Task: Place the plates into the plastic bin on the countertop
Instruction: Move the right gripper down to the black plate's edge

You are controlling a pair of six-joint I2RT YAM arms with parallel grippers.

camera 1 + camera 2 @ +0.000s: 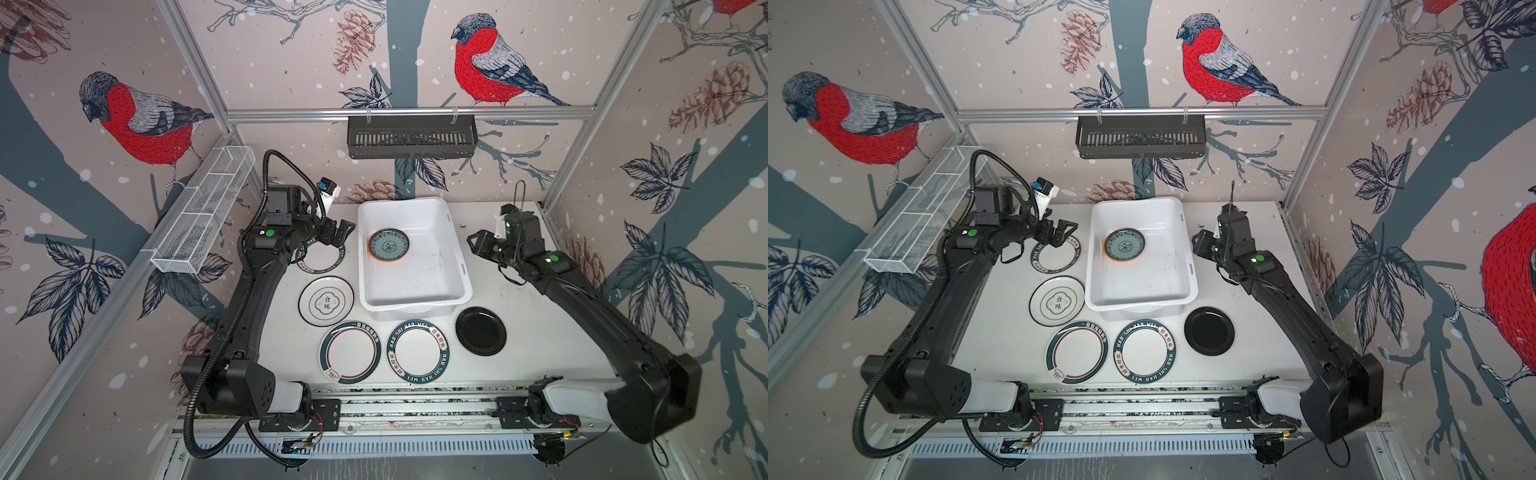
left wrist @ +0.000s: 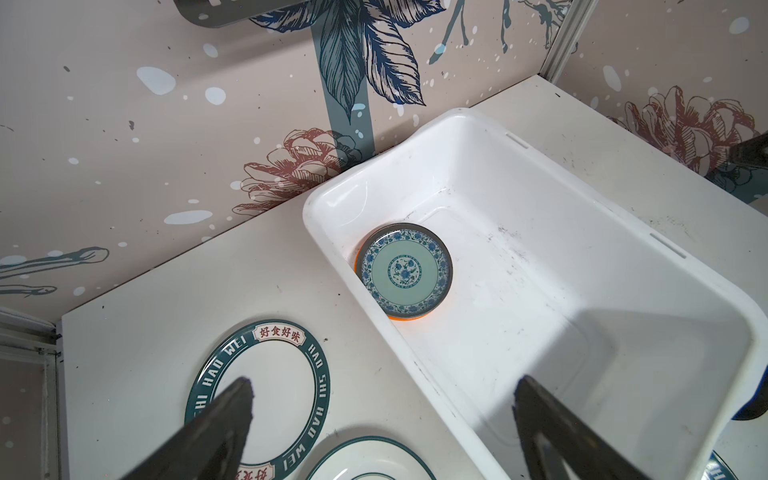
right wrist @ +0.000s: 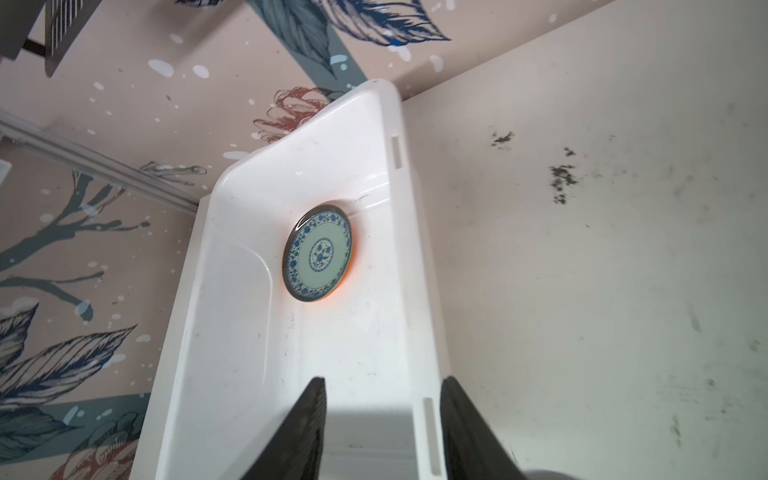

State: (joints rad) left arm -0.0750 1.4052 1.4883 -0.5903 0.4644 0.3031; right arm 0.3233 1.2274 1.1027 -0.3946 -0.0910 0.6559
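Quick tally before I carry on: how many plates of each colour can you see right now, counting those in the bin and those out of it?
white plates with dark rims: 4
black plate: 1
teal-patterned plate: 1
orange plate: 1, under the teal-patterned plate
Total: 7

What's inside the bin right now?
Inside the plastic bin a teal-patterned plate lies flat on an orange plate, of which only a thin rim shows. The rest is covered, so anything beneath cannot be seen.
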